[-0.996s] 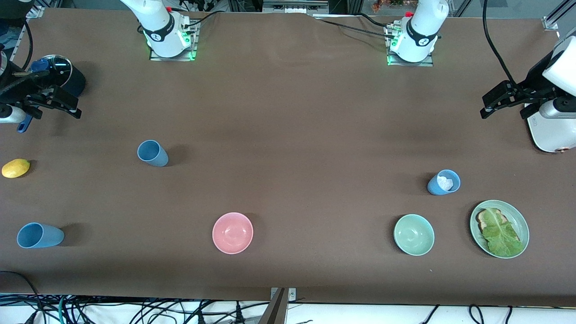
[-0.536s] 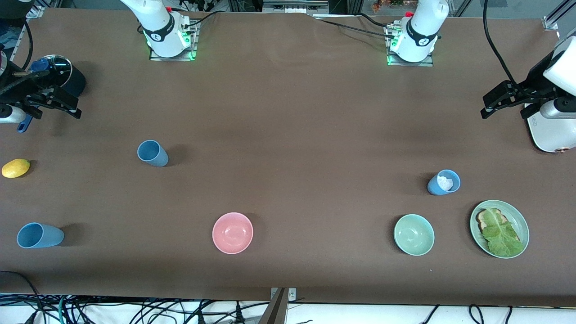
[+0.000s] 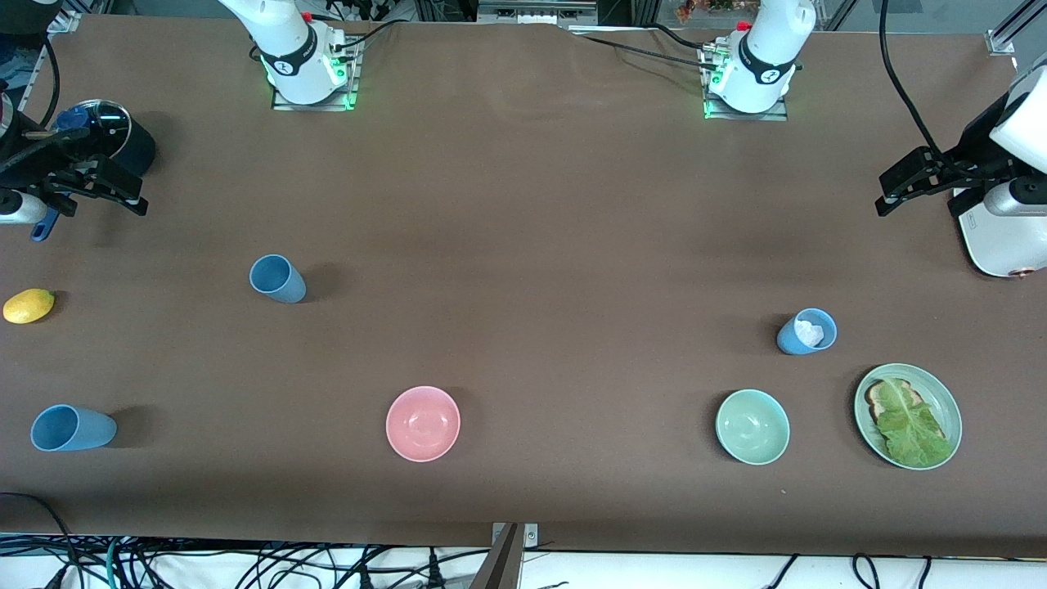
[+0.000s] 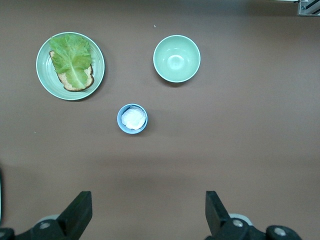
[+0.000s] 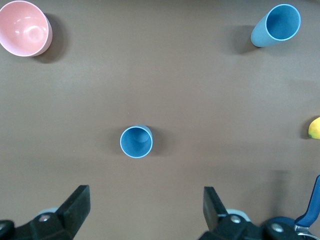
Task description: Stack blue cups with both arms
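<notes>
Three blue cups stand apart on the brown table [image 3: 523, 245], none stacked. The first blue cup [image 3: 276, 277] stands upright toward the right arm's end; in the right wrist view it [image 5: 136, 141] sits between the two finger tips, well below them. From it, the second blue cup [image 3: 72, 428] lies at about eight o'clock in the front view, nearer the front camera and close to the table's end; whether it stands or lies on its side cannot be told for sure, though its mouth [image 5: 282, 22] shows open and empty. The third blue cup [image 3: 806, 331] stands toward the left arm's end and holds something white inside [image 4: 132, 118].

The right gripper [image 3: 86, 186] hangs high over the right arm's end of the table, just beside a dark lidded saucepan [image 3: 114, 135], its fingers [image 5: 75, 207] spread wide and holding nothing. The left gripper [image 3: 920, 184] hangs high over the left arm's end, beside a white appliance [image 3: 998, 241], its fingers [image 4: 80, 212] likewise wide apart and empty.

A pink bowl [image 3: 423, 423] sits at about four o'clock from the first cup. A green bowl [image 3: 752, 426] lies at seven o'clock from the third cup, and a green plate [image 3: 949, 405] with bread and a lettuce leaf [image 3: 909, 425] at four o'clock from it. A lemon [image 3: 29, 305] rests at the right arm's end.
</notes>
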{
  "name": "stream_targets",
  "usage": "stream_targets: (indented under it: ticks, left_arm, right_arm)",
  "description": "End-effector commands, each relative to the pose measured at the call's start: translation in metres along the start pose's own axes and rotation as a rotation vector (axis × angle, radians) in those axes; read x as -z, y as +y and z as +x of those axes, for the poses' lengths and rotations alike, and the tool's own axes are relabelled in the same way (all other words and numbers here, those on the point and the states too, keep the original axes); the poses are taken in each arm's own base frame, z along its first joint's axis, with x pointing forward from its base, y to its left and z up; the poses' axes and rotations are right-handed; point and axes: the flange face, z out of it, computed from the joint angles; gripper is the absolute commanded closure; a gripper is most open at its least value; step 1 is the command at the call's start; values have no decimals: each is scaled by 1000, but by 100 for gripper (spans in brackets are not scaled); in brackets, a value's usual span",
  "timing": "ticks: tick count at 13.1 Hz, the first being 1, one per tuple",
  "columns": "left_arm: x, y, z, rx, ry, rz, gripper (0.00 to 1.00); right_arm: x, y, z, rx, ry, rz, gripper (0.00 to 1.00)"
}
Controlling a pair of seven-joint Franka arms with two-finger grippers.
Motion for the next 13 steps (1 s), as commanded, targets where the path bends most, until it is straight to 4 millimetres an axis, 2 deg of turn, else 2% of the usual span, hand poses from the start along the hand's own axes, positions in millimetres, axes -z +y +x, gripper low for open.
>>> stream_targets:
  ticks: [1,5,8,10,13]
  left_arm:
    - [7,-4,-3,-18,0,3,0]
    - [2,-7,1,-21,1,36,0]
    - [-17,-9,18,-25,17,53,0]
    - [-43,-17,37,-48,23,54,0]
    - [-89,-45,65,-78,28,57,0]
  right_arm:
    - [4,1,-1,-9,5,-4,0]
    - [4,0,-1,-7,5,-4,0]
    - [3,0,-1,-7,3,-4,0]
    - [3,0,-1,-7,2,-4,0]
    - [3,0,-1,-7,2,-4,0]
